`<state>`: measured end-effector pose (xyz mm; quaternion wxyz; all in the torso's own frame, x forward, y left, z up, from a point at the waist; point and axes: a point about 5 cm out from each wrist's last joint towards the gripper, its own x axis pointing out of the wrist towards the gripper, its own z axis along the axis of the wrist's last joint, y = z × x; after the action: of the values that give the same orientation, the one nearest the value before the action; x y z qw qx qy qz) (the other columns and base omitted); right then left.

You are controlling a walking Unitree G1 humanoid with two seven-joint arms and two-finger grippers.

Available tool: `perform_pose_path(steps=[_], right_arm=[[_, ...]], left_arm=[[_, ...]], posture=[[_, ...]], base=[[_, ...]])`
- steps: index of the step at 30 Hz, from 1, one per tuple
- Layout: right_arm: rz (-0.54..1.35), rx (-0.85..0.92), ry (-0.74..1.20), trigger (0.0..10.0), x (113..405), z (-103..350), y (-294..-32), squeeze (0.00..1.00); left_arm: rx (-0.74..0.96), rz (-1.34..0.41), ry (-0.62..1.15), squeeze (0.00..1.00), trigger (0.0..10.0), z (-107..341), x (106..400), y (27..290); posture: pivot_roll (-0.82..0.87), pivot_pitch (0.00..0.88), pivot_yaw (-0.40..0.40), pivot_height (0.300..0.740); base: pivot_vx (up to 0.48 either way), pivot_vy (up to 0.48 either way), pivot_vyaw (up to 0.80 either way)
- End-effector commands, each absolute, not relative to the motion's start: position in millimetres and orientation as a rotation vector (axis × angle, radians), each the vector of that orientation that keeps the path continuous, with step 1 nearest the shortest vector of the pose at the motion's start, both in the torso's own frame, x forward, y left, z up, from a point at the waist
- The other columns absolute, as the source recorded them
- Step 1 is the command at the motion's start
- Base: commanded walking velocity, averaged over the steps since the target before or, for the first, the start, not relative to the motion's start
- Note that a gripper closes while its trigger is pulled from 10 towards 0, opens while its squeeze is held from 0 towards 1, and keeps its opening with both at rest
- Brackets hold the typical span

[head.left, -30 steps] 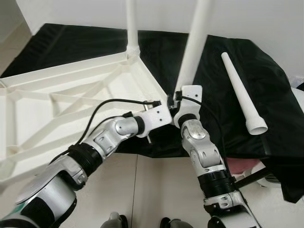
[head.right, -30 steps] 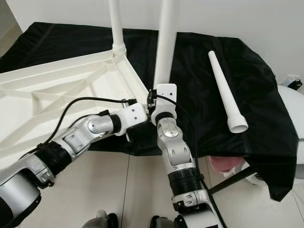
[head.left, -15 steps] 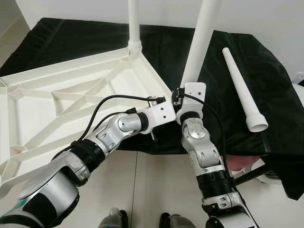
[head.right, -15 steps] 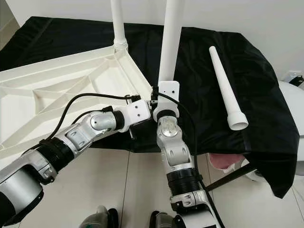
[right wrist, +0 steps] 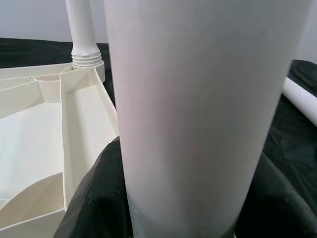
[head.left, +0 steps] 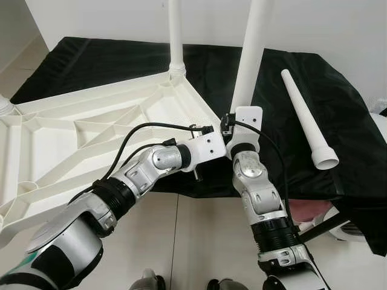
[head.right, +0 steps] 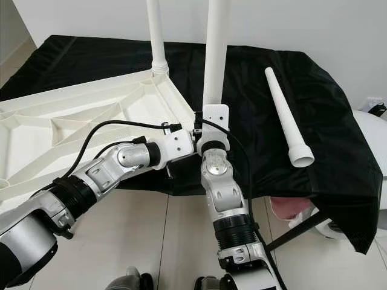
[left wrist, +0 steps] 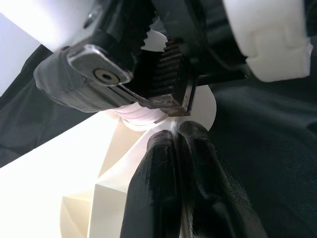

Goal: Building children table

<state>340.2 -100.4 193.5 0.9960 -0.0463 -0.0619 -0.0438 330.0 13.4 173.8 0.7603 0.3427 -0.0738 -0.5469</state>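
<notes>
Left eye view looks down on a white plastic tabletop [head.left: 91,130] lying upside down on a black cloth [head.left: 338,115], its ribbed underside facing up. The cloth covers a raised surface against a white wall [head.left: 338,27], and the near edge of the tabletop reaches out past the cloth's edge over the tiled floor [head.left: 193,241].

One white leg [head.left: 176,36] stands upright, screwed into the far corner of the tabletop. A second leg [head.left: 249,57] stands upright at the near right corner, and the right hand [right wrist: 148,198] is wrapped around its lower part; the right wrist view shows the black fingers [right wrist: 91,198] on either side of the thick white tube, pinching it. A third leg [head.left: 307,118] lies loose on the cloth to the right, well apart from the tabletop, with its wide open end toward the near edge of the cloth.

The left hand [left wrist: 176,148] is at the same near right corner, just beside the right wrist. In the left wrist view its two fingers [left wrist: 153,193] are closed on the thin white rim of the tabletop, their tips at the threaded base of the second leg, where it meets the corner of the tabletop. The toothed black parts of the right hand sit close above them.

A black cable [head.left: 142,130] loops from the left forearm to the left wrist.
</notes>
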Motion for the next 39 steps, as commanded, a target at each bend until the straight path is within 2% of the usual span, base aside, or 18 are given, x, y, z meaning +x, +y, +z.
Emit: perform_pose_path(steps=[1,39], right_arm=[[-0.299,-0.186,-0.047,10.0,343.6,178.8,-148.6,0.0],[-0.299,-0.186,-0.047,10.0,343.6,178.8,-148.6,0.0]], left_arm=[[0.881,-1.901,-0.129,0.0,0.0,172.4,284.0,-1.2],[0.881,-1.901,-0.129,0.0,0.0,172.4,284.0,-1.2]], posture=[[0.0,0.167,-0.012,0.74],[0.0,0.167,-0.012,0.74]], base=[[0.0,0.0,0.0],[0.0,0.0,0.0]])
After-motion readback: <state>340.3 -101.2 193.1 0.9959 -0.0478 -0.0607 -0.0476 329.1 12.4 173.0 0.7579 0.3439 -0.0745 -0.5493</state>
